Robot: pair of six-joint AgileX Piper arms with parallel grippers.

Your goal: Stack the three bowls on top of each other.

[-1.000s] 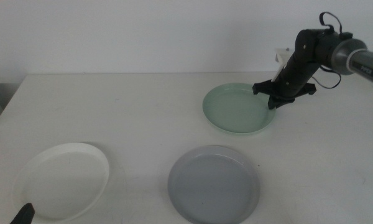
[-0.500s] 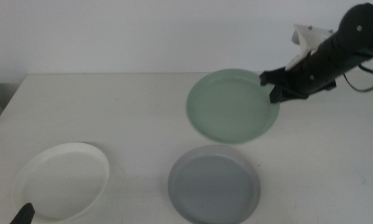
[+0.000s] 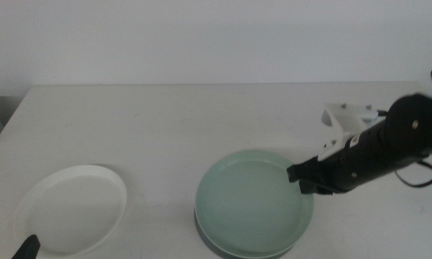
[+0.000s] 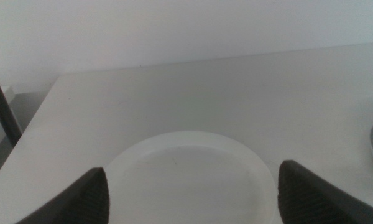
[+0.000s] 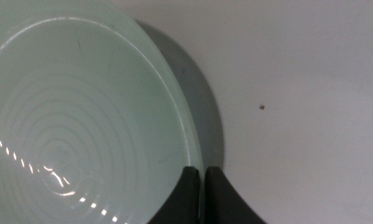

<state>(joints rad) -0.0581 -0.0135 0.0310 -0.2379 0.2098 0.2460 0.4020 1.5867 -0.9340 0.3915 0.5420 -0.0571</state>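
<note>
While the white worktop (image 3: 165, 122) carries all three bowls, the relation that matters sits at its front right. The mint green bowl (image 3: 253, 201) hangs over the grey-blue bowl (image 3: 214, 244), covering nearly all of it in the middle view; only a thin grey crescent shows at the front-left edge. In the right wrist view the grey rim (image 5: 202, 99) peeks out on the side toward the right end effector (image 5: 202, 177), so the green bowl (image 5: 81, 118) seems slightly off-centre, shifted away from that end effector. Green does not yet rest in grey but hovers just above.

The white bowl (image 3: 70, 207) lies well apart, front left, still alone. It sits right ahead of the left end effector (image 4: 189, 193), between its jaws as that wrist view shows (image 4: 189, 171); those jaws stand wide apart, holding nothing, waiting low at the front-left corner.

The right end effector (image 3: 302, 180) reaches in from the right, clenched on the green bowl's right-hand rim, jaws pinching the thin edge.

Judgement: the next move is a short lowering into the grey bowl, then a release, so green seats concentric in grey. The left arm is far nearer the white bowl, and the stack lies to its right.
</note>
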